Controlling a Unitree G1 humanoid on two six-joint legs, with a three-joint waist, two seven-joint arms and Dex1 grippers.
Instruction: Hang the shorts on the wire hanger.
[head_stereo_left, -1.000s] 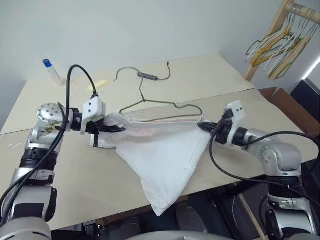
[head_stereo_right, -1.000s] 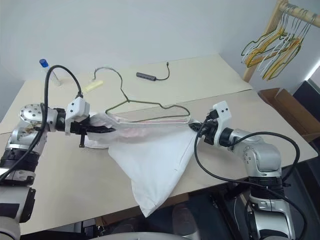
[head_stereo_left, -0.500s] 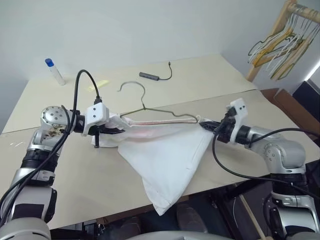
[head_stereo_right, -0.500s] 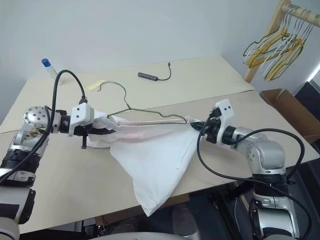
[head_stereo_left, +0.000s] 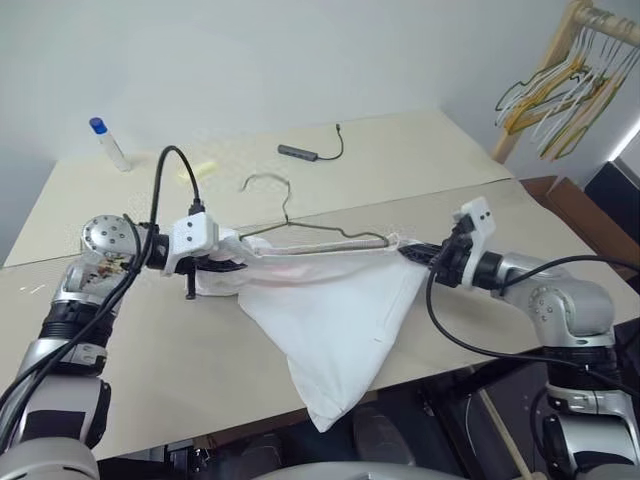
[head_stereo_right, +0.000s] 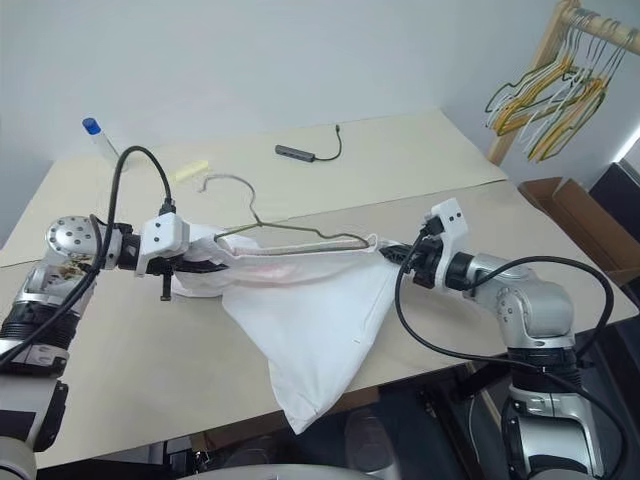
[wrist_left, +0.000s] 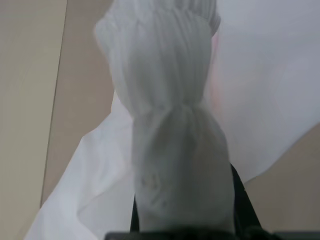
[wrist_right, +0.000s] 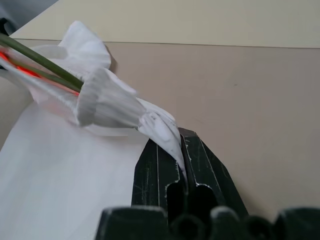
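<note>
The white shorts (head_stereo_left: 330, 320) are stretched by their waistband between my two grippers, and the legs hang over the table's front edge. My left gripper (head_stereo_left: 225, 262) is shut on the gathered waistband (wrist_left: 175, 150) at one end. At the other end my right gripper (head_stereo_left: 415, 255) is shut on a pinch of waistband (wrist_right: 165, 132) between its black fingers (wrist_right: 155, 175). The wire hanger (head_stereo_left: 285, 200) sits in the waistband with its hook up off the table. Its wire (wrist_right: 40, 61) runs into the waistband opening near the right gripper.
A tube with a blue cap (head_stereo_left: 107, 143), a small yellow piece (head_stereo_left: 197, 168) and a dark adapter with a cable (head_stereo_left: 300, 152) lie on the far table. A wooden rack with bunched hangers (head_stereo_left: 560, 75) stands at the back right, above a cardboard box (head_stereo_left: 575, 205).
My left gripper has sunk a little with the waistband. The hanger has come nearer and lower with it, its hook now closer to the shorts. The right gripper kept still.
</note>
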